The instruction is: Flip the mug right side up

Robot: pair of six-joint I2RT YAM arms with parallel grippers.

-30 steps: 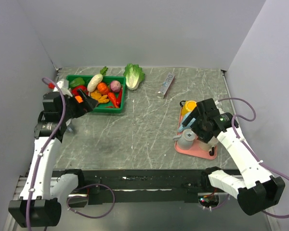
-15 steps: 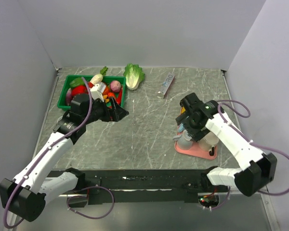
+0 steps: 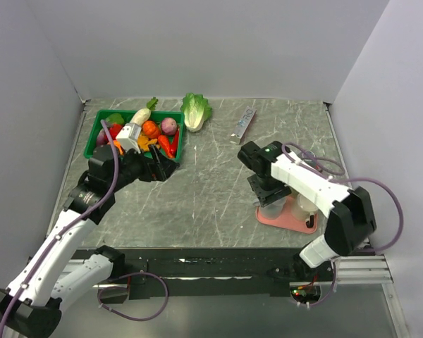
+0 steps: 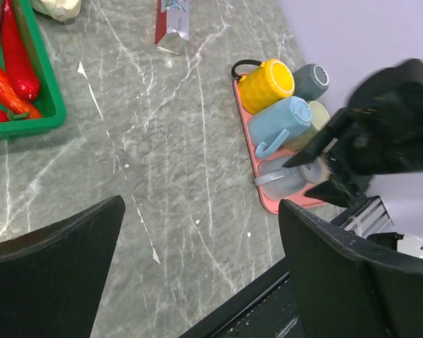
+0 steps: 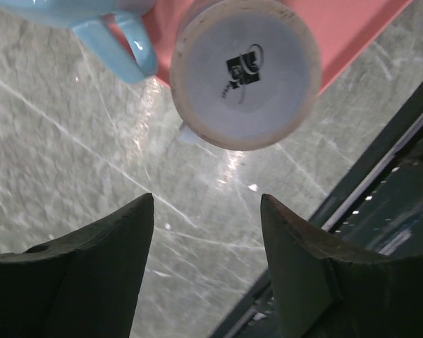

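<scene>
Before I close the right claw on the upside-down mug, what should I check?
1. Mug base up: ok.
2. Right claw open: ok.
3. Mug inside the claw: not ok, it lies beyond the tips in the wrist view.
4. Room from the blue mug handle: cannot tell, it sits close.
5. Left claw out of the way: ok, open and well away from the tray.

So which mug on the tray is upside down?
The whitish mug at the near corner, base up; the yellow mug and blue mug are base up too.
</scene>
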